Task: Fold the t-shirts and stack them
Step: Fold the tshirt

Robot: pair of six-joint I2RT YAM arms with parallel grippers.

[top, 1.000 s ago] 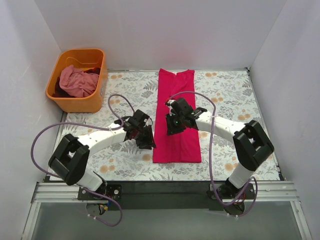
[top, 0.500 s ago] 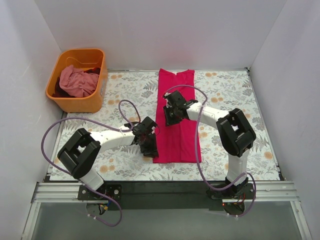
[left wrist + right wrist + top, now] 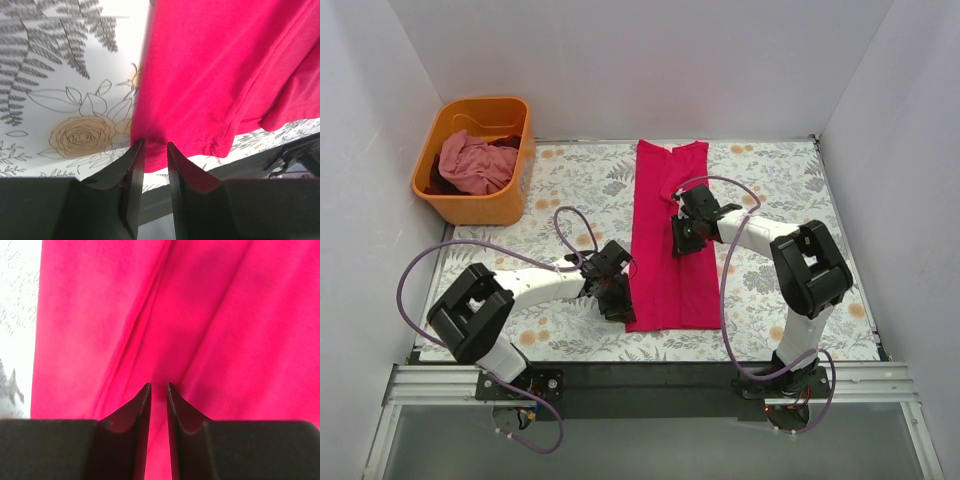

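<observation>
A crimson-pink t-shirt [image 3: 670, 285] lies folded into a long strip down the middle of the table. My left gripper [image 3: 620, 303] is at its near-left corner. In the left wrist view the jaws [image 3: 151, 145] stand nearly together with the shirt's hem [image 3: 210, 75] pinched between the tips. My right gripper [image 3: 682, 237] sits on the strip's middle. In the right wrist view creases in the cloth [image 3: 225, 315] run together at its narrow jaws [image 3: 159, 386], which are shut on a fold. A paler pink t-shirt [image 3: 470, 165] lies bunched in the basket.
The orange plastic basket [image 3: 470, 210] stands at the far left corner, with dark cloth under the pink shirt. A floral tablecloth [image 3: 780, 180] covers the table between white walls. The black front rail [image 3: 650, 375] runs along the near edge.
My right gripper has moved a little to the right over the strip. The left gripper has crept to the near-left corner. Both jaws have narrowed.
</observation>
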